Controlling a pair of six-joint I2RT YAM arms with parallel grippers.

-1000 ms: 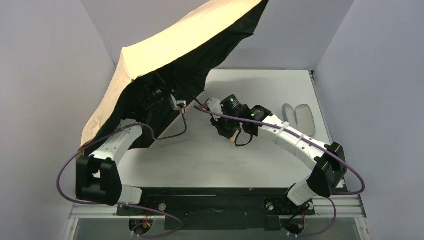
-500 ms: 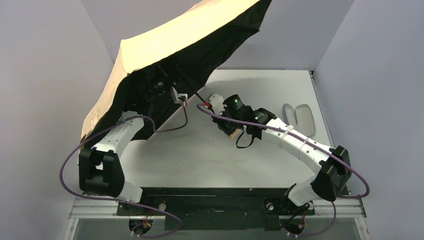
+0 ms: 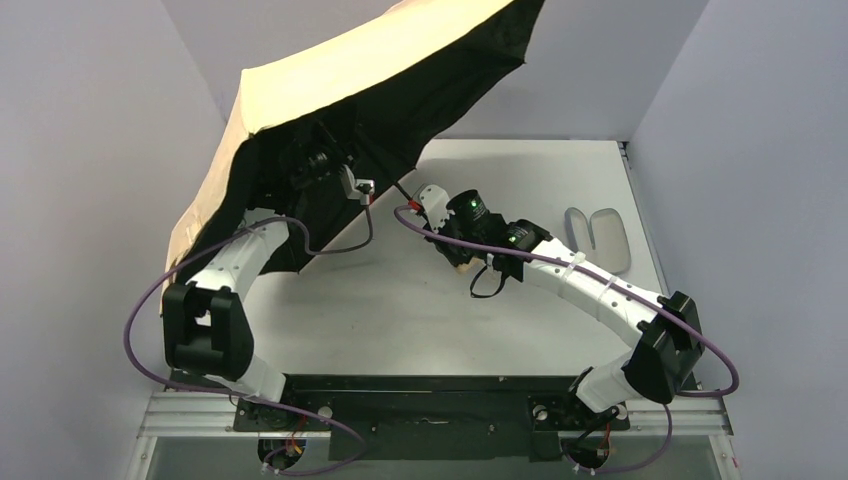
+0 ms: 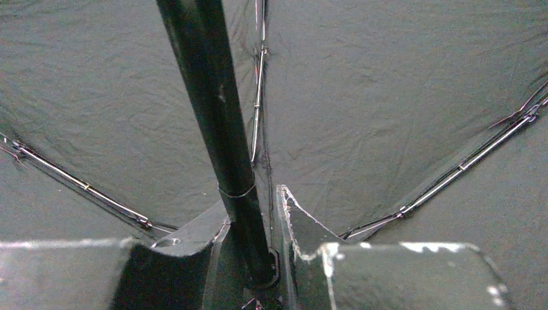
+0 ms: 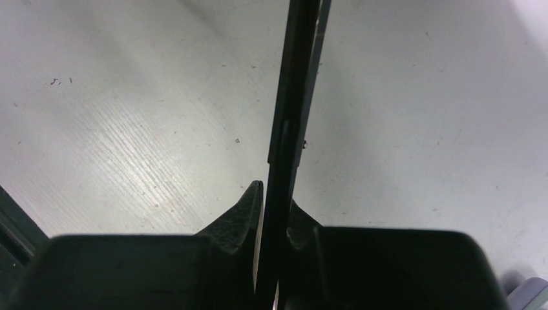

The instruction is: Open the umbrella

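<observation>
While left tool (image 4: 252,219), right tool (image 5: 274,200) pinch glossy shaft (image 4: 207,97), creased canopy (image 3: 340,75) spreads.

text: none legible | labels: none | brands: none | numbers: none

**Under the Open Umbrella**

The umbrella (image 4: 400,90) is open, and its black cloth fills the whole frame. The black shaft (image 4: 213,110) runs from the top middle down to the bottom middle. There, two grey fingers (image 4: 310,242) squeeze it, one on each side. Thin metal ribs (image 4: 462,166) spread out from the bottom middle to the left, the right and straight up.
</observation>
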